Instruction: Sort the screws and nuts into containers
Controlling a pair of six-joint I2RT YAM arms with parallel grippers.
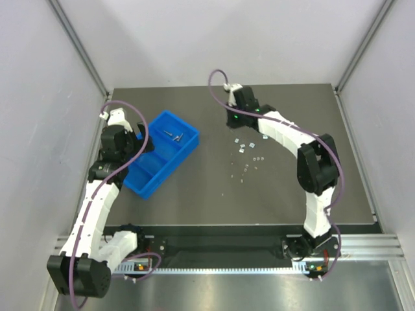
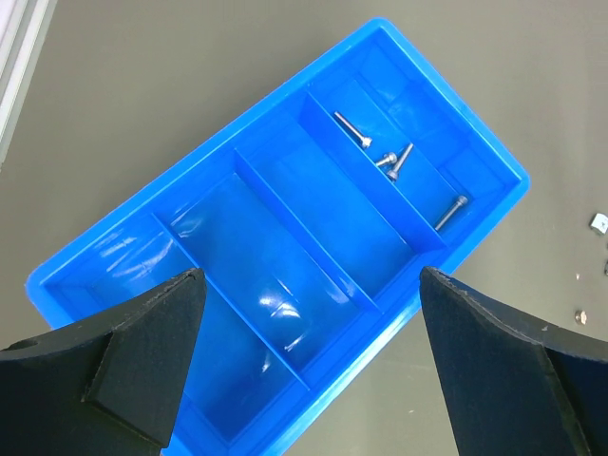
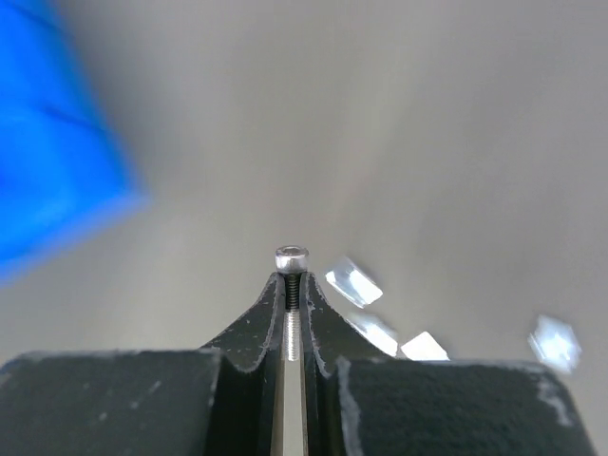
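Right wrist view is showing you the right gripper (image 3: 292, 285) with its two fingers pressing together on a single screw (image 3: 292, 256). The shank is running down the slit between the fingertips and the round head is sticking out just past them. Beyond the tips, a few blurred nuts (image 3: 353, 282) are lying on the grey table (image 3: 380, 114). A blurred corner of the blue tray (image 3: 47, 142) is showing at the upper left, well apart from the pinched screw. You cannot tell from this view whether the screw is touching the table. From the top view you are seeing that same gripper reaching over the far side of the table, just beyond the loose scatter of nuts, with the tray off to its left. The left gripper (image 2: 312, 285) is hovering over the tray with its jaws spread wide, gripping nothing; its dark fingers (image 2: 142, 361) are framing the lower corners of the left wrist view. Through that gap you are looking down on the tray's compartments, and four screws (image 2: 388, 160) are lying in the narrow compartment at the end farthest from the left arm's base. Two of them are touching, the others lying apart. A couple more nuts are sitting on the table past the tray's right edge.
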